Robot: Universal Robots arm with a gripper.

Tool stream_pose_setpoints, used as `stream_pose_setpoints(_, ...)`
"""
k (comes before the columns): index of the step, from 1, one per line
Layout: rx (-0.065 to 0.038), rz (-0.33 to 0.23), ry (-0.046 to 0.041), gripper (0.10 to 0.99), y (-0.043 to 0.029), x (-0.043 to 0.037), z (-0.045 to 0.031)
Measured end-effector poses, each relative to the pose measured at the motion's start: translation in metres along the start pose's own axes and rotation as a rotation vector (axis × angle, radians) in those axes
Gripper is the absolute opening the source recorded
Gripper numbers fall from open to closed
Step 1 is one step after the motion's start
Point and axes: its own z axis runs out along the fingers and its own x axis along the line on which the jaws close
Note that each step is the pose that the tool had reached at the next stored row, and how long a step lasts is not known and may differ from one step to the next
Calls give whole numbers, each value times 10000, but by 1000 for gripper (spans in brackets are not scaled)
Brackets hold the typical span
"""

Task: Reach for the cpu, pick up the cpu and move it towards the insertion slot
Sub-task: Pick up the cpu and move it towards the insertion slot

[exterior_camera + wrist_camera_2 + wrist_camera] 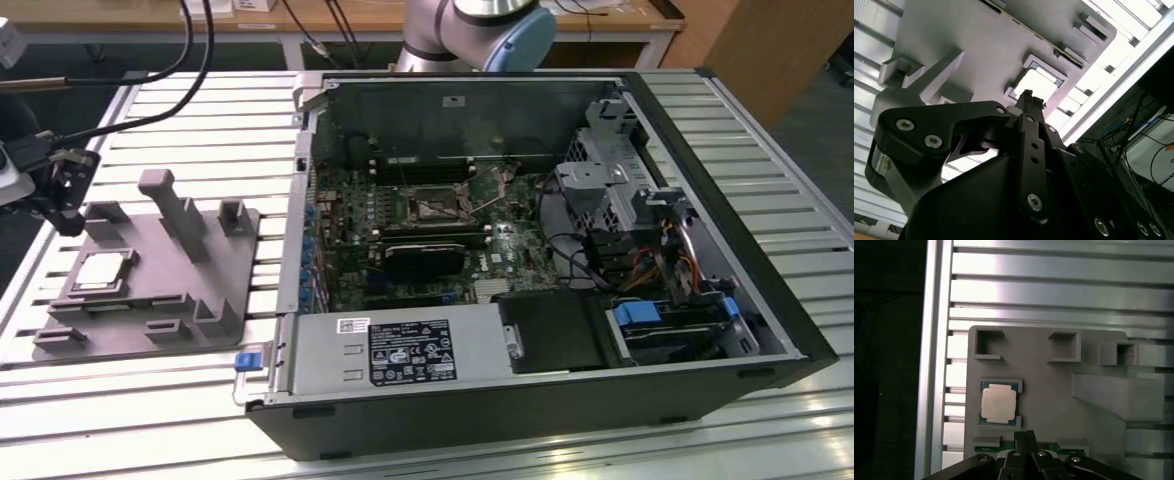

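Cpu (pixel 104 272) not yet lifted. It lies flat, pale silver face up, in its square pocket of the grey fixture (pixel 200 290). The fixture sits on the slatted bench (pixel 561 450), close to the edge at the exterior view's left.

Gripper (pixel 64 222) hangs over the fixture's far corner on that same side, near the cpu but apart from it. In both wrist views the fingertips (pixel 1019 436) look pressed together with nothing between them: closed and empty. In the first wrist view the tips stand just beside the cpu's pocket, not over the chip itself.

Insertion slot (pixel 438 207) is the black-framed square on the motherboard (pixel 400 230), inside the open computer case (pixel 747 300) that takes up the middle of the bench. It is well apart from the cpu. Its centre looks dark and, as far as I can tell, unfilled.

Standing, by my reading: the reach is well along and close to its end. No contact with the cpu, no grasp, no lift. Nothing of the carry toward the slot is done.
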Motion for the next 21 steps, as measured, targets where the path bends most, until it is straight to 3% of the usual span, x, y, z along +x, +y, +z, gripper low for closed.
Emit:
stream_pose_setpoints(7,-1,-9,0,106,-5,57,129)
stream_pose_setpoints(21,-1,-33,0,106,-9,76,382)
